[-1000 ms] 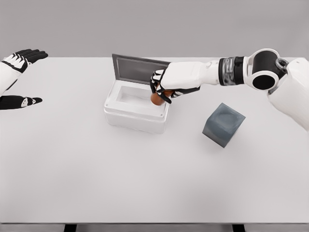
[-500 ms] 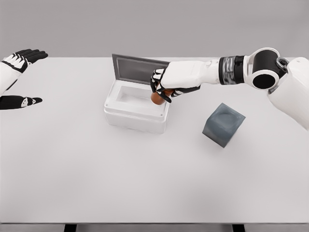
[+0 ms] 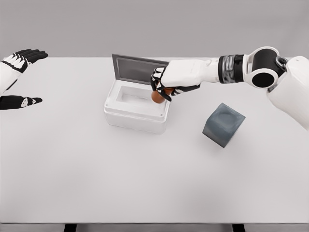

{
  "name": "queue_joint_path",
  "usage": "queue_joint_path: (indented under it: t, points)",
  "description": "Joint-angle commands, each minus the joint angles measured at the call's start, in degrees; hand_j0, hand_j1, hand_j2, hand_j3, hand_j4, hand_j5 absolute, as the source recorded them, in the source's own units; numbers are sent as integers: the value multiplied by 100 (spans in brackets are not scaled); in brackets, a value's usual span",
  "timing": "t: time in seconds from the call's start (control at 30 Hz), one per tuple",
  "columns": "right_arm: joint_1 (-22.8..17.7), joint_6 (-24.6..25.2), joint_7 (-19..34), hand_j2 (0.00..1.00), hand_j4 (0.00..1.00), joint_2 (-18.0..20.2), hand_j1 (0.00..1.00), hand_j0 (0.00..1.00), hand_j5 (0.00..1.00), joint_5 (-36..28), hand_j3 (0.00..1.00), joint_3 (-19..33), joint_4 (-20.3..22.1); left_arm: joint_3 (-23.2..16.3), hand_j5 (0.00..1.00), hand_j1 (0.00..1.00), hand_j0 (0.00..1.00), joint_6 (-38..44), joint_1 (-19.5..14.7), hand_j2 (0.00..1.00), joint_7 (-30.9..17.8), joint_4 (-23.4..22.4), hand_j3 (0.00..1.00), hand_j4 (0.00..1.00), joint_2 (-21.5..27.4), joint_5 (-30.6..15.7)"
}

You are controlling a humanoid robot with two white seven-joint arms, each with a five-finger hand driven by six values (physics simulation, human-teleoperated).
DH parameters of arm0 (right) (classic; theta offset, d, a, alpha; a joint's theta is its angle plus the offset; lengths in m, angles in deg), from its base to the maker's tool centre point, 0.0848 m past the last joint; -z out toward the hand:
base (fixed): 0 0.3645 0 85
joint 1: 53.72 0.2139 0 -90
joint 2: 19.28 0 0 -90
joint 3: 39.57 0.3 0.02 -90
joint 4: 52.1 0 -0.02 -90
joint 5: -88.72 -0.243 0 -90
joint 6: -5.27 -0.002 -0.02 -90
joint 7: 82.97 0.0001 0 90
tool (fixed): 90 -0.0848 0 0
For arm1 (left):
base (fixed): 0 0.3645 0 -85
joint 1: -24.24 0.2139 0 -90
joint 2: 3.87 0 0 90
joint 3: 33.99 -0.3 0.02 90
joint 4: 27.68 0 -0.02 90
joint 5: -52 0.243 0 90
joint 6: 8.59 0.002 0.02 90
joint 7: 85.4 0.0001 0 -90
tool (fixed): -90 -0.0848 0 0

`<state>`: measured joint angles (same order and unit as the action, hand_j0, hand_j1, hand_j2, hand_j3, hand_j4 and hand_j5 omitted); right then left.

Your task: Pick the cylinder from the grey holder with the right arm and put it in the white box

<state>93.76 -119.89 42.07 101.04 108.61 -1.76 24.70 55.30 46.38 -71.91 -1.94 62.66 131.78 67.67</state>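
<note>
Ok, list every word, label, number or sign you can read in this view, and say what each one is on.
None: no readable text anywhere in the head view.
White box and its open grey lid: plain, no marking.
Grey holder: plain faces.
Orange cylinder, held over the box's right rim in the right hand: no label on the part that shows.
Left hand, arms and table: no print.

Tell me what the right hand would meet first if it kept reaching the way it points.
The right hand, shut on the orange cylinder, points left across the white box. It would probably meet the upright grey lid first, though depth is unclear.
</note>
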Motion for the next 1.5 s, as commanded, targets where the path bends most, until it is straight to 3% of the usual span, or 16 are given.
queue_joint_path:
  t: [0.0, 0.37, 0.53, 0.6, 0.7, 0.73, 1.03, 1.17, 1.27, 1.33, 1.47]
  points:
    - [0, 16, -4, 20, 20, -8, 20, 20, 20, -20, 20, 7, -16, 0, 100, 100, 100, 3, 0, 100, 3, 1, 100, 100, 6, -38]
    - [9, 16, -4, 23, 23, -17, 23, 23, 23, -20, 23, 7, 10, 0, 100, 100, 100, 3, 0, 100, 3, 1, 100, 100, 6, -47]
    - [35, 16, -4, 35, 35, -17, 35, 35, 35, 6, 35, 7, 19, 0, 100, 100, 100, 3, 0, 100, 3, 1, 100, 100, 6, -47]
    - [35, 16, -4, 44, 44, -17, 44, 44, 44, 6, 44, 7, 28, 0, 100, 100, 100, 3, 0, 100, 3, 1, 100, 100, 6, -47]
    - [35, 16, -4, 49, 49, -17, 49, 49, 49, 6, 49, 7, 37, 0, 100, 100, 100, 3, 0, 100, 3, 1, 100, 100, -3, -47]
    - [35, 16, -4, 57, 57, -17, 57, 57, 57, 15, 57, 7, 37, 0, 100, 100, 100, 3, 0, 100, 3, 1, 100, 100, -3, -47]
    - [79, 16, -4, 66, 66, -122, 66, 66, 66, 94, 66, 78, 195, 9, 100, 100, 100, 3, 0, 100, 3, 1, 100, 100, -3, -56]
    - [97, 16, -4, 70, 70, -122, 70, 70, 70, 121, 70, 394, 265, 9, 100, 100, 100, 3, 0, 100, 3, 1, 100, 100, -3, -56]
    - [97, 16, -4, 86, 86, -113, 86, 86, 86, 121, 86, 781, 687, 9, 100, 100, 100, 3, 0, 100, 3, 1, 100, 100, -3, -56]
    - [88, 16, -4, 95, 95, -105, 95, 95, 95, 121, 95, 781, 705, 9, 100, 100, 100, 3, 0, 100, 3, 1, 100, 100, -3, -56]
    - [88, 16, -4, 99, 99, -113, 99, 99, 99, 103, 99, 974, 792, 36, 100, 100, 100, 3, 9, 100, 3, 1, 100, 100, -3, -56]
